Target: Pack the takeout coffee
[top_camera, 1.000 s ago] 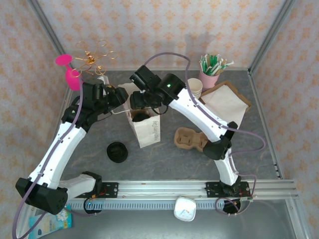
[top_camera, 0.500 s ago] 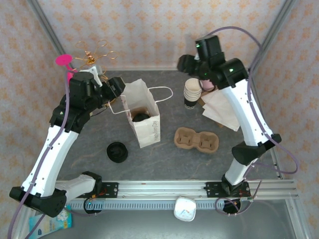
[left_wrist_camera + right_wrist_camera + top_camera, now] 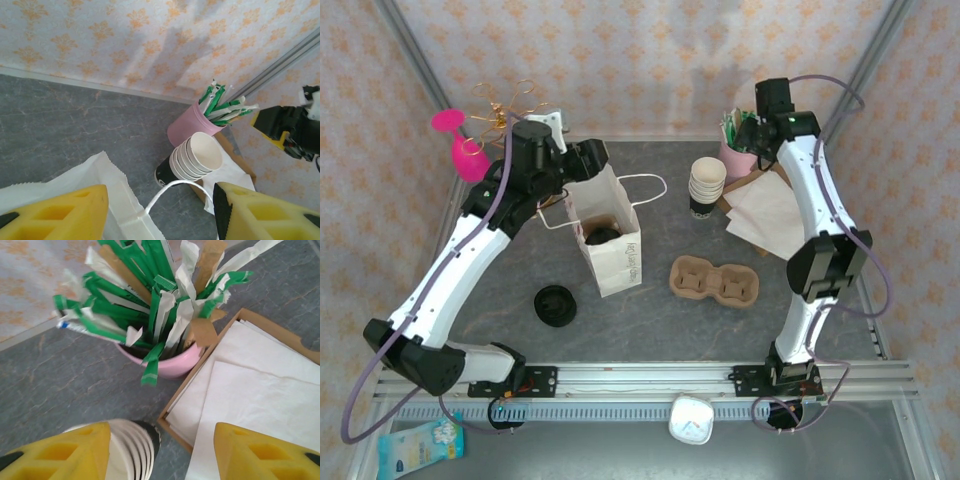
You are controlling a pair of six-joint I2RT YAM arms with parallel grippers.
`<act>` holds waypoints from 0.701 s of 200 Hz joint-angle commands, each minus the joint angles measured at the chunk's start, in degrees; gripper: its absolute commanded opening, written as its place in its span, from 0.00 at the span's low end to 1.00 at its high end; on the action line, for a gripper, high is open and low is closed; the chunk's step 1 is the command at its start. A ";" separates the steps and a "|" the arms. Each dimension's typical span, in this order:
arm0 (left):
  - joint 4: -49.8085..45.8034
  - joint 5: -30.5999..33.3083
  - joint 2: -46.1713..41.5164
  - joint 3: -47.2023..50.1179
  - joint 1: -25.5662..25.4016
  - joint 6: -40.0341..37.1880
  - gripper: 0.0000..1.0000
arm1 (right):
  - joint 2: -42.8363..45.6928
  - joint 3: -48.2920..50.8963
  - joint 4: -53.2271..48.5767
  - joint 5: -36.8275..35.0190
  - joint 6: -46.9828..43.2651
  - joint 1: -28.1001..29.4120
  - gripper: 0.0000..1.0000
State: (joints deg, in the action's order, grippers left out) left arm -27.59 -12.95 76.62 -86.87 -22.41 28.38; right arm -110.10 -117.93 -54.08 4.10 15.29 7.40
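spread wide and empty, the left end effector (image 3: 160, 212) could snag the handle (image 3: 172, 183) of the standing white paper bag (image 3: 617, 262) and topple the black lidded paper cup (image 3: 603, 236) inside; the right end effector (image 3: 162, 450) is likewise spread, holding nothing.

Cream wallpaper with an orange floral print on the back wall (image 3: 650, 60) at 12 o'clock and on the side walls at 9 and 3, with slanted aluminium posts (image 3: 865, 65) in both back corners. The tabletop (image 3: 660, 320) is grey and marbled, with an aluminium rail (image 3: 650, 372) across the 6 o'clock edge. Light is even, with faint soft shadows on the back wall.
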 commanded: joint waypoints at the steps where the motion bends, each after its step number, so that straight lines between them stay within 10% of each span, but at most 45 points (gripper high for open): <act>1: 2.82 1.69 1.04 -2.90 -0.35 -2.82 0.59 | -5.92 -4.77 2.62 2.35 -1.05 -0.94 0.56; 140: 2.55 4.23 2.31 -3.23 -0.35 -4.10 0.64 | -11.08 -9.69 0.65 -0.44 -0.82 -0.98 0.30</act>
State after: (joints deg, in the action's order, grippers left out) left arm -26.30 -9.96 79.00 -88.31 -22.41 25.39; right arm -125.40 -128.35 -52.23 5.69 14.90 6.37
